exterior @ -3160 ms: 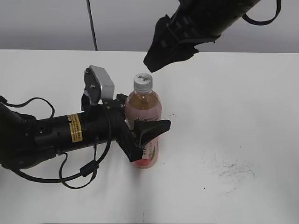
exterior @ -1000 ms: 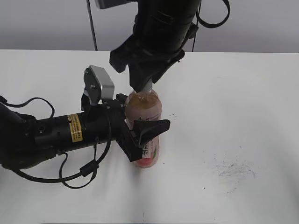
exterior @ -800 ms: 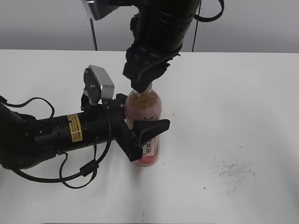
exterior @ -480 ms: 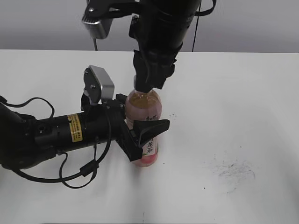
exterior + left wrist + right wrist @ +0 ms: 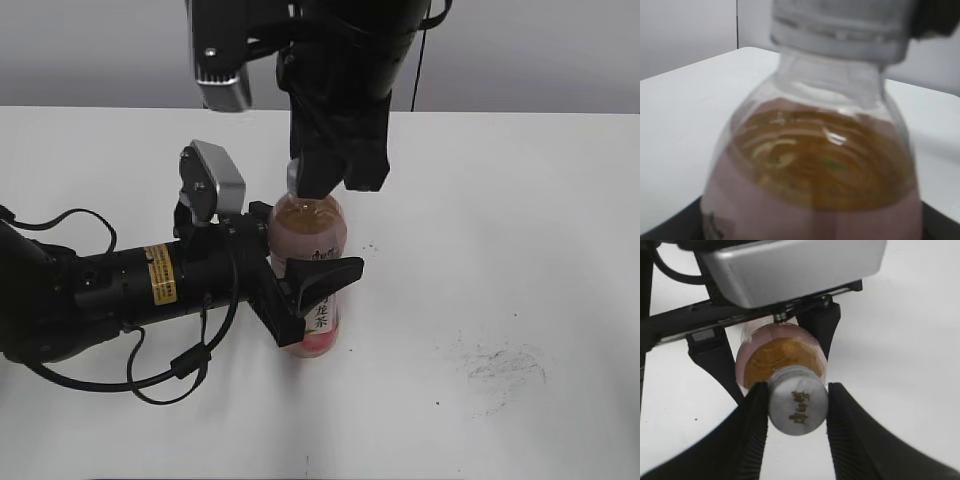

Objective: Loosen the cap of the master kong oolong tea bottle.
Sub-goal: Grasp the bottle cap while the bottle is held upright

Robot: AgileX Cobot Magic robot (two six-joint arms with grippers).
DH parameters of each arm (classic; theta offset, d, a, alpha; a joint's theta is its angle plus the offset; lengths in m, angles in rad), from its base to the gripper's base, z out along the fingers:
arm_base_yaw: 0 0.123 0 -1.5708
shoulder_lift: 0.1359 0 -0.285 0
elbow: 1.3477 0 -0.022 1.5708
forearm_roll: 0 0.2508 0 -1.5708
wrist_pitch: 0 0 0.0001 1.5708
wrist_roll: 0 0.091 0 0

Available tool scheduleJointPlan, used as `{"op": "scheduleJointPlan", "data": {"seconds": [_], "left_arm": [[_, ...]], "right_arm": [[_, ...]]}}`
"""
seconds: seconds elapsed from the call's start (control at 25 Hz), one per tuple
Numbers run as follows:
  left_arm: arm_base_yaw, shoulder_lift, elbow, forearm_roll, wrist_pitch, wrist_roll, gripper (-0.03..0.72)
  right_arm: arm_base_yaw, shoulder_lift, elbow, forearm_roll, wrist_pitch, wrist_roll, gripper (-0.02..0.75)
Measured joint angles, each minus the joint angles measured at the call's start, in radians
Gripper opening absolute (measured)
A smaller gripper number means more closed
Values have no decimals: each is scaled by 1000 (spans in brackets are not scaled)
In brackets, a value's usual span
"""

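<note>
The master kong oolong tea bottle (image 5: pixel 308 238) stands upright on the white table, with amber tea and a pink label. My left gripper (image 5: pixel 312 292) is shut on the bottle's body from the left. My right gripper (image 5: pixel 326 178) comes down from above and is shut on the cap, which it mostly hides in the exterior view. In the right wrist view the grey-white cap (image 5: pixel 798 406) with dark print sits squeezed between my right gripper's two ribbed fingers (image 5: pixel 796 396), above the bottle (image 5: pixel 775 357). The left wrist view shows the bottle shoulder (image 5: pixel 815 165) and the cap (image 5: pixel 840 30) close up.
The white table (image 5: pixel 500 230) carries dark scuff marks (image 5: pixel 500 365) at the front right. The left arm's body and cables (image 5: pixel 120 290) lie across the table's left side. A grey wall stands behind.
My right gripper came down from the upper right onto the cap, closed on it and has turned about the bottle's axis. The left gripper and bottle have stayed in place.
</note>
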Motion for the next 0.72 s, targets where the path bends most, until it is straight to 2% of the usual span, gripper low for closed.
{"op": "scheduleJointPlan", "data": {"seconds": [0.36, 0.72], "left_arm": [[0, 0, 0, 3, 0, 2, 437], [0, 0, 0, 13, 0, 5, 437]], "right_arm": [[0, 0, 0, 1, 0, -252, 272], [0, -1, -2, 3, 0, -752, 272]]}}
